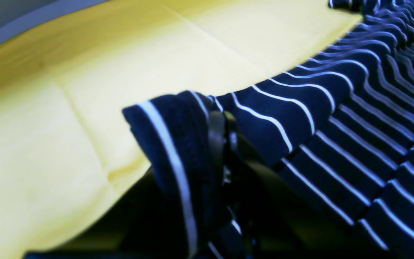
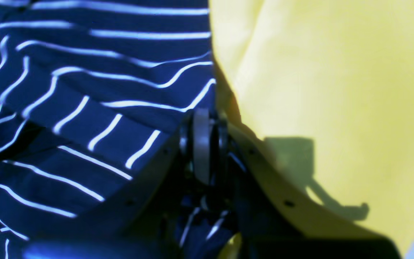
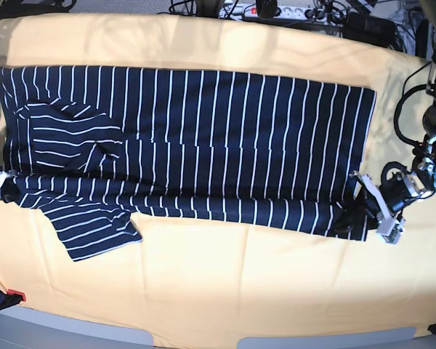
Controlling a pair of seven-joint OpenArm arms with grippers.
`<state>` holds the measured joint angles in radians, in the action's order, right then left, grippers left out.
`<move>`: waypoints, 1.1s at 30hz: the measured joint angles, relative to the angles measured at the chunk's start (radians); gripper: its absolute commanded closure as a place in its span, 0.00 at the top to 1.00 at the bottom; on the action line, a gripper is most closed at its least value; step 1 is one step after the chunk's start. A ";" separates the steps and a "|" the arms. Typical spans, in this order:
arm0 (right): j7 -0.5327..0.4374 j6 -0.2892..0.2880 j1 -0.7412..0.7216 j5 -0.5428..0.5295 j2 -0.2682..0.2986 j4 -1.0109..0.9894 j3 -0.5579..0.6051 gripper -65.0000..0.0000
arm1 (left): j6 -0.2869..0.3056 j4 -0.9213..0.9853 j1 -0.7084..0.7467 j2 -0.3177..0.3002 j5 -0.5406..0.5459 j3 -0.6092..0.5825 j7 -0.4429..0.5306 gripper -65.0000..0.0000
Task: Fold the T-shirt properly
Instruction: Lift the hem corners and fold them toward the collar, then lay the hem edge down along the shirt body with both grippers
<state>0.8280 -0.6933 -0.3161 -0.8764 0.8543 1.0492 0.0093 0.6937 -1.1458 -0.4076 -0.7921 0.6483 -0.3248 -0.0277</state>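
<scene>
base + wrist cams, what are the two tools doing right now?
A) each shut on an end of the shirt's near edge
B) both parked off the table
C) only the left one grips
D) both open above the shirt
A: the left tool and right tool each pinch one end of the T-shirt, lying on the yellow cloth.

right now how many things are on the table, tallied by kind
T-shirt: 1, navy with white stripes
Yellow table cover: 1
Grippers: 2, the left gripper and the right gripper, each shut on a T-shirt edge
Total: 4
</scene>
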 measured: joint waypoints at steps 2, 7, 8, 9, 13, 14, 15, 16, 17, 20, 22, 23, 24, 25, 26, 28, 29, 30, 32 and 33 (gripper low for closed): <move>0.015 0.000 0.000 -0.007 0.009 0.000 0.000 0.00 | 0.000 0.000 0.000 -0.003 0.035 0.000 -0.038 0.00; 0.077 0.000 0.000 -0.014 0.012 0.000 0.000 0.00 | 0.000 -0.024 0.000 -0.005 0.164 0.000 -0.240 0.00; 0.081 0.000 0.000 -0.014 0.012 0.000 0.000 0.00 | 0.000 -0.039 0.000 -0.006 0.186 0.000 -0.284 0.00; 0.082 0.000 0.000 -0.013 0.012 0.000 0.000 0.00 | 0.000 -0.053 0.000 -0.009 0.201 0.000 -0.317 0.00; 0.085 0.000 0.000 -0.013 0.012 0.000 0.000 0.00 | 0.000 -0.109 0.000 -0.041 0.212 0.000 -0.385 0.00; 0.101 0.000 0.000 -0.014 0.012 0.001 0.000 0.00 | 0.000 -0.122 0.000 -0.051 0.216 0.000 -0.393 0.00; 0.115 0.000 0.000 -0.014 0.012 0.001 0.000 0.00 | 0.000 -0.131 0.000 -0.058 0.219 0.000 -0.402 0.00; 0.124 0.000 0.000 -0.014 0.012 0.001 0.000 0.00 | 0.000 -0.137 0.000 -0.061 0.220 0.000 -0.415 0.00; 0.127 0.000 0.000 -0.014 0.012 0.001 0.000 0.00 | 0.000 -0.138 -0.002 -0.064 0.223 0.000 -0.442 0.00; 0.130 0.000 0.000 -0.014 0.012 0.001 0.000 0.00 | 0.000 -0.138 0.000 -0.073 0.312 0.000 -0.567 0.00; 0.131 0.000 0.000 -0.014 0.012 0.001 0.000 0.00 | 0.000 -0.139 0.000 -0.084 0.402 0.000 -0.666 0.00; 0.131 0.000 0.000 -0.014 0.012 0.001 0.000 0.00 | 0.000 -0.140 0.000 -0.090 0.442 0.000 -0.716 0.00; 0.132 0.000 0.000 -0.014 0.012 0.001 0.000 0.00 | 0.000 -0.140 0.000 -0.096 0.483 0.000 -0.758 0.00; 0.135 0.000 0.000 -0.014 0.012 0.001 0.000 0.00 | 0.000 -0.140 0.000 -0.103 0.518 0.000 -0.795 0.00; 0.135 0.000 0.000 -0.015 0.012 0.001 0.000 0.00 | 0.000 -0.140 0.000 -0.109 0.552 0.000 -0.834 0.00; 0.145 0.000 0.000 -0.014 0.012 0.001 0.000 0.00 | 0.000 -0.141 0.000 -0.124 0.606 0.000 -0.881 0.00; 0.145 0.000 0.000 -0.014 0.012 0.001 0.000 0.00 | 0.000 -0.141 0.000 -0.132 0.624 0.000 -0.901 0.00; 0.145 0.000 0.000 -0.015 0.012 0.001 0.000 0.00 | 0.000 -0.142 0.000 -0.142 0.636 0.000 -0.914 0.00; 0.145 0.000 0.000 -0.020 0.012 0.002 0.000 0.00 | 0.000 -0.142 0.000 -0.158 0.639 0.000 -0.918 0.00; 0.145 0.000 0.000 -0.022 0.012 0.002 0.000 0.00 | 0.000 -0.142 0.000 -0.164 0.639 0.000 -0.920 0.00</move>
<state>0.9733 -0.6933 -0.3161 -0.8986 0.8661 1.0515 0.0093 0.6937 -1.2873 -0.4080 -0.9565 1.2873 -0.3252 -0.9474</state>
